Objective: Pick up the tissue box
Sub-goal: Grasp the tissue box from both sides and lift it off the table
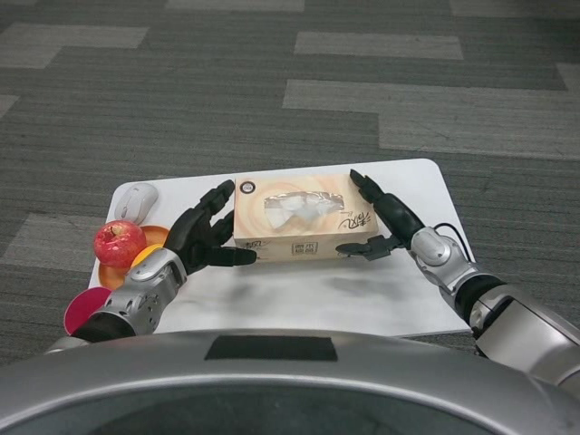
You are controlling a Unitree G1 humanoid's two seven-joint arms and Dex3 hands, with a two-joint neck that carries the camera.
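tissue box print, too small to read

Left hand and right hand, fingers spread, facing inward.

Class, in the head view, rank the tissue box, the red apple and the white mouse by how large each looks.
1. tissue box
2. red apple
3. white mouse, close to the apple and farther from the camera, so unsure.

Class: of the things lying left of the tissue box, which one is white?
The computer mouse at the table's far-left corner; the apple is red, the plate beneath is orange and the cup is pink.
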